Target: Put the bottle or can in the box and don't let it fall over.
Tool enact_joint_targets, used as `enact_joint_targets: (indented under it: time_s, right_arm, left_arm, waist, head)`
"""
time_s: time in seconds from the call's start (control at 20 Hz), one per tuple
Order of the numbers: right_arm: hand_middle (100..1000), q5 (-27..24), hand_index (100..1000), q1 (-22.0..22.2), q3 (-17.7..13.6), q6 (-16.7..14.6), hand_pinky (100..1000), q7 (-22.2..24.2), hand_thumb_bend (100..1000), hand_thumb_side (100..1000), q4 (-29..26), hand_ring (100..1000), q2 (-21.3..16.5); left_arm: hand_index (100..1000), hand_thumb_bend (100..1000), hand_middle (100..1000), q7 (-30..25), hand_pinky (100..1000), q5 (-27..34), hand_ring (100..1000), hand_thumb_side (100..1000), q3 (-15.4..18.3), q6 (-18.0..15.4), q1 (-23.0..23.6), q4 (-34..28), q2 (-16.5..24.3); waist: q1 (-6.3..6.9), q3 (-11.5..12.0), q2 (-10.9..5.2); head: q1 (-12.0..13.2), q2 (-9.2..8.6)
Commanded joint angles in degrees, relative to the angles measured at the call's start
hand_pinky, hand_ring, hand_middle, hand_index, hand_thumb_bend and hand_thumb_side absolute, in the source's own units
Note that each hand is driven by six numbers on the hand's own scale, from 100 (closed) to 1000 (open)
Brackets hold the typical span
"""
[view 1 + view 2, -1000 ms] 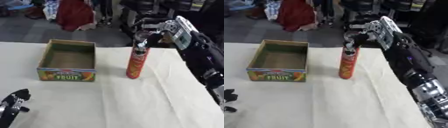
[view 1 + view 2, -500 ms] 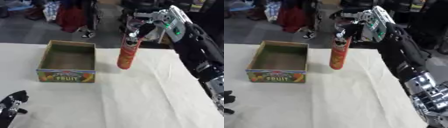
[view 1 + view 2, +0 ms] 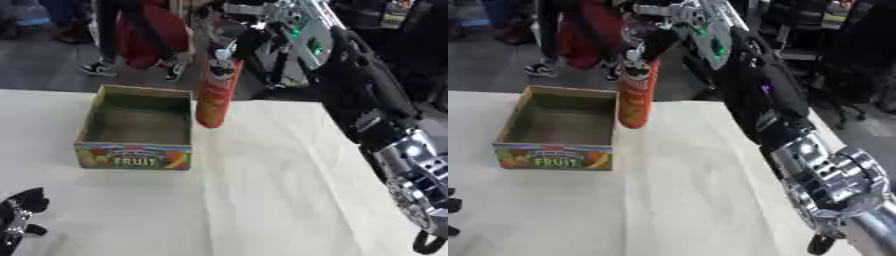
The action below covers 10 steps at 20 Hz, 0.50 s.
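Since the earlier frames the can (image 3: 216, 95) has travelled leftward, from well right of the box to just beside its right wall, and it now hangs clear of the table (image 3: 280, 190).

Can: tall, slim, orange-red with a pale top. Near upright, lower end tipped slightly toward 7 o'clock. Its base shows at the level of the box's right rim, at the box's 3 o'clock side; whether it is over the opening or just outside the wall I cannot tell.

Right robot hand (image 3: 241, 30): at 12 o'clock of the can, fingers curled round the top end, holding it from the side. The arm runs from there toward 4 o'clock, down to the frame's lower right corner.

Box (image 3: 136, 127): open cardboard carton, brown inside, nothing visible in it. Front face has a colourful print reading "FRUIT". Sits on the cream-covered table, left of centre.

Left robot hand (image 3: 19, 220): at 7 o'clock of the box, near the lower left corner, low over the table, holding nothing; finger posture not discernible.
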Motion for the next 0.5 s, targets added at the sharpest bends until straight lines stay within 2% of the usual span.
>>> enact_joint_targets:
  time_s: [0.05,0.35,0.45,0.5]
  right_arm:
    - [920,0.0,990,-2.3,-1.0,0.2,301,-0.9,100,186,-0.6,560,0.1]
    - [918,0.8,985,-2.9,-1.4,0.7,300,-2.0,100,183,0.9,559,1.7]
    - [923,1.4,989,-2.6,-1.5,0.8,318,-2.5,100,187,1.6,576,2.1]
    - [933,1.7,1000,-2.5,-1.4,0.7,354,-2.6,100,194,1.8,602,2.3]
  left_arm:
    - [825,574,660,-0.7,548,0.2,769,859,-0.7,-0.2,-1.5,-1.2,-0.2]
    - [825,575,660,-1.7,549,0.4,769,859,-1.7,-0.4,-3.1,-1.4,-0.5]
    - [825,575,660,-2.0,549,0.5,769,859,-1.9,-0.4,-3.5,-1.5,-0.6]
    - [825,575,660,-2.1,549,0.5,769,858,-2.0,-0.4,-3.5,-1.5,-0.6]
  waist:
    - [0.47,0.8,-0.28]
    - [0.34,3.4,0.15]
    - [0.28,4.0,0.35]
    - [0.25,4.2,0.43]
  head:
    - [-1.4,-1.27]
    - [-3.1,-1.77]
    - [-3.3,-1.79]
    - [-3.4,-1.79]
